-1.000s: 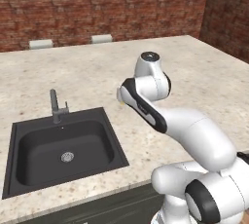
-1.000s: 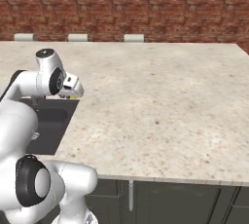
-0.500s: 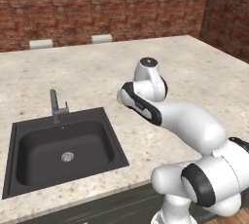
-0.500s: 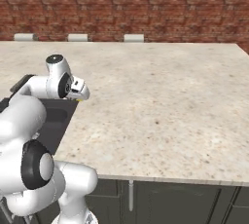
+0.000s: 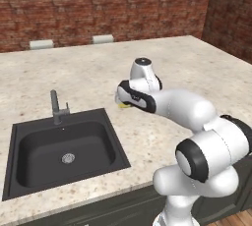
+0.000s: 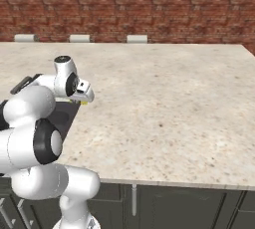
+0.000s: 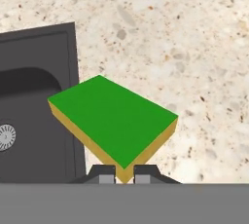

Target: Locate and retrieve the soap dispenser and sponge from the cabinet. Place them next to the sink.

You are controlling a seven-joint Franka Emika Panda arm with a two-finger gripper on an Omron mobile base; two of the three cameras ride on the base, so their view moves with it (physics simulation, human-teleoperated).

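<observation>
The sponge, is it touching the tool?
Touching. In the hand view, both fingertips of the tool press one corner of the sponge.

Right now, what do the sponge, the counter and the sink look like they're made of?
The sponge, held in the tool: a matte green scouring layer over a yellow foam body, though the render shows no pores. The counter: polished beige stone, judging by its brown and grey flecks, maybe granite or composite. The sink: a smooth black basin with a dull sheen, composite or coated metal; its drain looks metallic.

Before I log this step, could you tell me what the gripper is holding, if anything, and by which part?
The gripper holds the sponge by one corner, its fingertips pinching that corner's yellow sides, over the counter beside the sink.
</observation>
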